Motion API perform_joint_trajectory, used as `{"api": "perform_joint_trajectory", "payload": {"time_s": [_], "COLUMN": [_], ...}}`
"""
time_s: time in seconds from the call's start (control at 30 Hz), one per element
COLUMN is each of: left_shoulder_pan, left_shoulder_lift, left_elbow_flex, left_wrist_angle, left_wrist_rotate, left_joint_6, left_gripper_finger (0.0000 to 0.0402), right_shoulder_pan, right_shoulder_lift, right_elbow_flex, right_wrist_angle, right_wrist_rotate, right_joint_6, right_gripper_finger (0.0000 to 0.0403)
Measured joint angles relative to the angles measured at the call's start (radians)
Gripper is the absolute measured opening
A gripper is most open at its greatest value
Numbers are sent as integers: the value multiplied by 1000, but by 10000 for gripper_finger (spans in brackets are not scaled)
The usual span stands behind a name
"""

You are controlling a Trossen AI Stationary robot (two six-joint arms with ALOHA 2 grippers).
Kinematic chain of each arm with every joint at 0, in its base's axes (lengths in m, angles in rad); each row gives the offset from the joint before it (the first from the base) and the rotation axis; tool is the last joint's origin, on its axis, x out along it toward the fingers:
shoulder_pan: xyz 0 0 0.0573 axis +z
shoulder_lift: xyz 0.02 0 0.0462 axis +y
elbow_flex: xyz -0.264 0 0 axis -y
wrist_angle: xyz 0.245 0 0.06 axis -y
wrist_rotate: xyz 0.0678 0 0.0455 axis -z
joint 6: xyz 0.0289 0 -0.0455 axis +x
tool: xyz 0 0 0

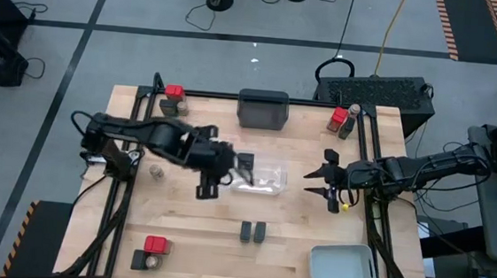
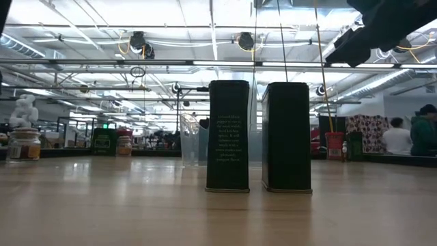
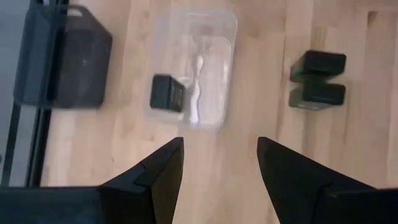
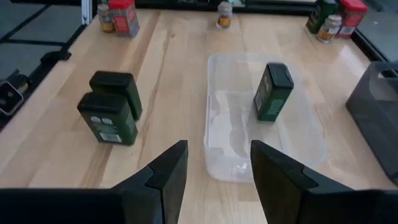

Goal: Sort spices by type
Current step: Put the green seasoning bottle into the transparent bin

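Hovering over the wooden table, our left gripper and right gripper flank the clear tray, fingers spread, empty. One black tin stands inside it; two black tins wait nearby.

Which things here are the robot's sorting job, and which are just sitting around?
For the job:
black tin in the clear tray
two black tins on the table

Just there:
red-topped spices at the corners
small round jar
dark grey tray
pale grey tray
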Motion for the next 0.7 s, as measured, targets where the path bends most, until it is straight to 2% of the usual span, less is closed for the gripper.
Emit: {"api": "perform_joint_trajectory", "payload": {"time_s": [0.2,0.4,0.7], "left_shoulder_pan": [-102,-155,-156], "left_shoulder_lift": [-5,-5,-4], "left_elbow_flex": [-3,-65,-236], "left_wrist_angle": [-52,-44,290], "left_wrist_rotate": [-33,-65,-38], "left_joint_6": [-162,-230,-76], "left_gripper_finger": [210,210,210], "right_shoulder_pan": [0,0,3], "right_shoulder_lift": [0,0,0], "right_elbow_flex": [0,0,0], "right_wrist_angle": [15,15,13], "right_wrist_rotate": [0,0,-53], "right_joint_6": [0,0,50], "right_gripper_finger": [157,157,157]}}
